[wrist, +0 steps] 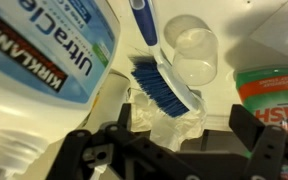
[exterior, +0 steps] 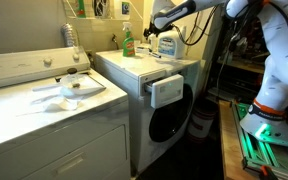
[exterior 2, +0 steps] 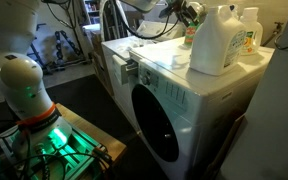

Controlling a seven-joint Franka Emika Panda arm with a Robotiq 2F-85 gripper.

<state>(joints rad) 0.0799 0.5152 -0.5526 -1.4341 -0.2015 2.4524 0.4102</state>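
My gripper is open, its dark fingers wide apart above a crumpled white sheet on the washer top. A blue-bristled brush with a white handle lies across the sheet, just beyond the fingertips. A big white Kirkland detergent jug stands to the left, a clear cup behind the brush, and a green and red bottle to the right. In both exterior views the gripper hangs over the back of the washer beside the jug.
The washer's detergent drawer stands pulled open at the front. A green bottle stands at the washer's back. A dryer beside it carries a white scoop-like object. The robot base stands on a raised platform nearby.
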